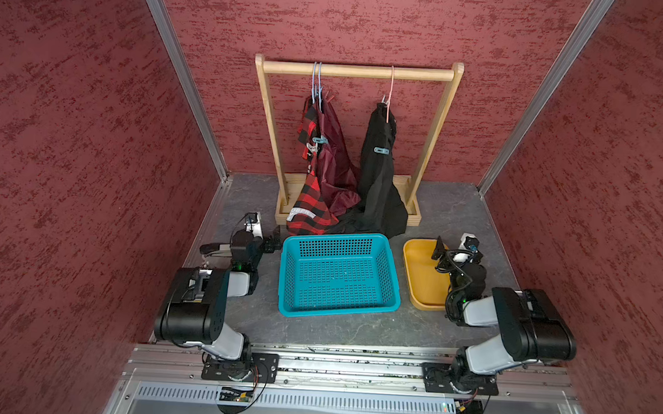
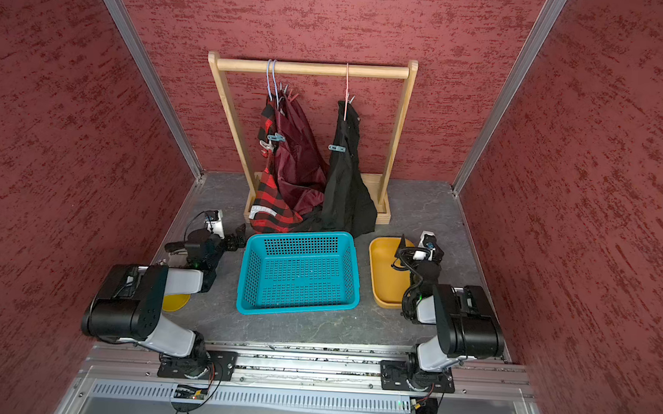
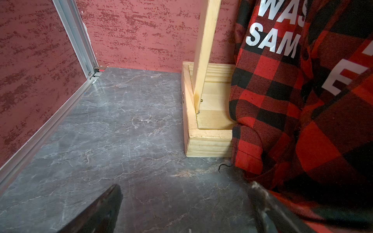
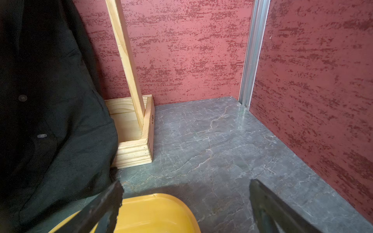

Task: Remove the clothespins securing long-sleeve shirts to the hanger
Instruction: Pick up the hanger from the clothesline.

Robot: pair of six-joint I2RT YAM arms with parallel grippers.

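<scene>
Three long-sleeve shirts hang on wire hangers from a wooden rack (image 1: pixel 358 71) at the back: red-and-black plaid (image 1: pixel 310 203), maroon satin (image 1: pixel 338 165) and plain black (image 1: pixel 379 187). A teal clothespin (image 1: pixel 320 140) and a pale one (image 1: pixel 312 148) are clipped on the left pair. Another teal clothespin (image 1: pixel 381 150) sits on the black shirt. More clips show near the hanger necks (image 1: pixel 385 99). My left gripper (image 3: pixel 185 186) is open and empty, low beside the plaid hem. The right gripper (image 4: pixel 185 187) is open and empty too, over the far end of the yellow tray.
A teal slotted basket (image 1: pixel 336 237) stands mid-table in front of the rack. The yellow tray (image 1: pixel 419 286) lies to its right. A yellow disc (image 2: pixel 175 301) shows under the left arm. Red walls close in three sides; the shirt hems pool on the grey table (image 1: pixel 339 329).
</scene>
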